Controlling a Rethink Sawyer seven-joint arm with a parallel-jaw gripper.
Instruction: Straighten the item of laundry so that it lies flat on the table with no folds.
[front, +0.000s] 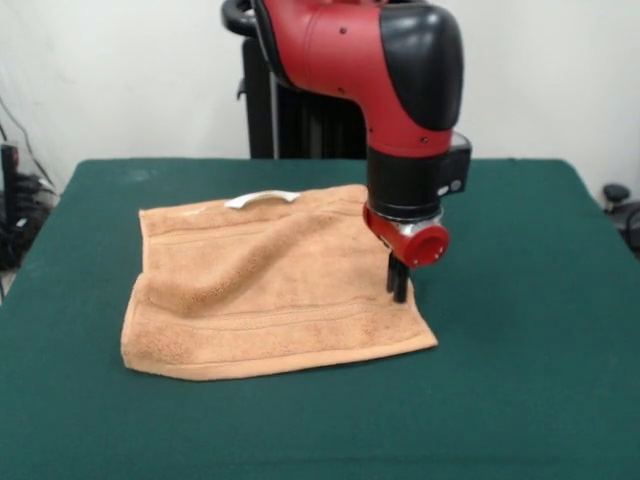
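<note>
gripper, fingers pressed together, touches the rumpled towel's edge on the table.

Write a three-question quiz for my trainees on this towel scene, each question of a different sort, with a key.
1. True or false: the towel lies completely flat on the table.
2. Multiple choice: in the front view, the gripper is over the towel's (a) left edge, (b) middle, (c) right edge.
3. Short answer: what small white thing sits at the towel's far edge?

Key:
1. False; a raised fold runs diagonally across it.
2. c
3. The tag.
</note>
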